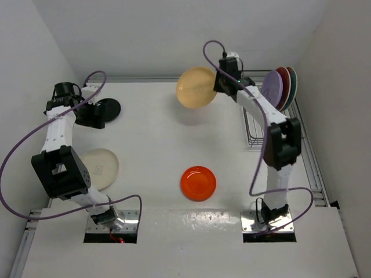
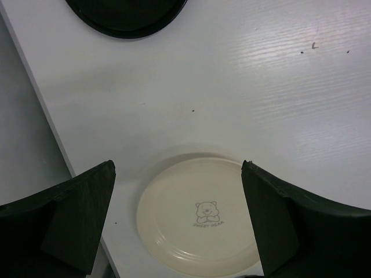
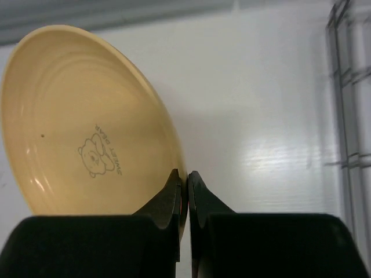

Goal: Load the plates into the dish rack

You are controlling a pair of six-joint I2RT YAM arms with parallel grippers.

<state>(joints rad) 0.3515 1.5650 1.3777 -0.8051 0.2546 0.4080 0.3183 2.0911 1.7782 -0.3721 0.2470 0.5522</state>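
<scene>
- Right gripper (image 1: 223, 81), clamped on the rim of the glossy, ringed tan-yellow plate (image 1: 196, 88), holds it tilted above the table (image 1: 151, 145), left of the wire dish rack (image 1: 253, 132).
- Lavender plate (image 1: 271, 88) and red plate (image 1: 283, 87) stand upright in the rack; orange plate (image 1: 198, 183) lies flat mid-table.
- Left gripper (image 2: 177, 168), spread wide and empty, hangs between black plate (image 2: 124, 17) and cream plate (image 2: 197, 220) (its bear print shows only from the wrist).

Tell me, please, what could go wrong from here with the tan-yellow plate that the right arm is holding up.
1. The right jaws pinch the tan-yellow plate only at its rim, with the dish hanging out to one side; it may pivot or slip during the carry.
2. The dish rack already holds a lavender plate and a red plate upright; the incoming plate could knock them or miss a free slot.
</scene>
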